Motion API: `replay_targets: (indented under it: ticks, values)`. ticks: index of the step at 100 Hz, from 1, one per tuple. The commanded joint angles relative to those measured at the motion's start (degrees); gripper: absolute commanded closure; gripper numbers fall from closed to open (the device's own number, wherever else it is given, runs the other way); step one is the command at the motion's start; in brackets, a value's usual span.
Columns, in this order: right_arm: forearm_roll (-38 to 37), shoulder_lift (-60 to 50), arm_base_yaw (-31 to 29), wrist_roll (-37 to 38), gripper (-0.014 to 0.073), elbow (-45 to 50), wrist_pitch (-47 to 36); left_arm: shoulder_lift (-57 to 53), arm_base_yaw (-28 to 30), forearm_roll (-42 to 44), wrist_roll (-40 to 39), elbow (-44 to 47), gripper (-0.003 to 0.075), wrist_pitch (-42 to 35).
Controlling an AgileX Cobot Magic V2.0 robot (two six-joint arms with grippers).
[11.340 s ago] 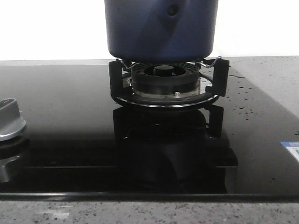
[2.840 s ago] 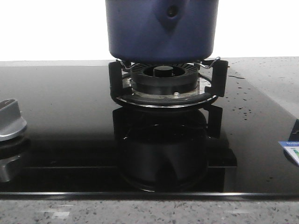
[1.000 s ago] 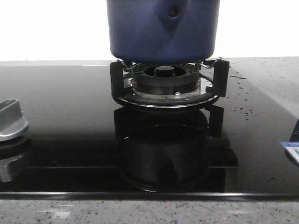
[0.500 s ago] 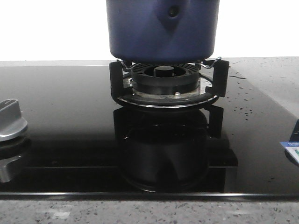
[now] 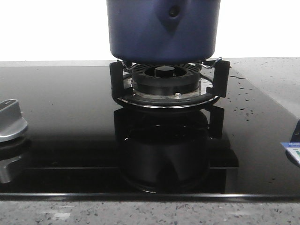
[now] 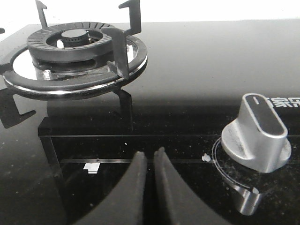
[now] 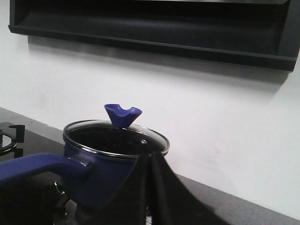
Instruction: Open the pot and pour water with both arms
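Note:
The dark blue pot (image 5: 161,33) stands on the black burner ring (image 5: 164,77) at the back middle of the hob, its top cut off by the front view. In the right wrist view the pot (image 7: 101,176) carries a glass lid (image 7: 117,138) with a blue knob (image 7: 123,115), and its long blue handle (image 7: 33,168) points away to one side. My right gripper (image 7: 151,157) is shut and empty, level with the pot's rim and close to it. My left gripper (image 6: 150,157) is shut and empty, low over the black glass.
A silver control knob (image 6: 257,133) sits just beside my left fingers; it shows at the front view's left edge (image 5: 9,122). A second burner (image 6: 70,44) with upright pan supports lies beyond. Water drops (image 5: 243,101) speckle the glass. A range hood (image 7: 150,28) hangs on the white wall.
The pot stays on its burner. The front picture has only crept a few pixels sideways.

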Motion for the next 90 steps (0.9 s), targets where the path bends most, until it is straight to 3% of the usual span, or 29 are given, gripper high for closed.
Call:
replay_targets:
  ticks: [1,53,90]
  values:
    - [1.1,0.5,0.0,0.0,0.0657,-1.4,-0.1,-1.8,0.1,-1.0,-0.5,2.6,0.0740,-2.4]
    - [0.8,0.5,0.0,0.0,0.0657,-0.5,1.1,-1.8,0.1,-1.0,-0.5,2.6,0.0741,-2.4]
    - [-0.3,0.5,0.0,0.0,0.0657,-0.2,-5.9,-1.8,0.1,-1.1,-0.5,2.6,0.0740,-2.4]
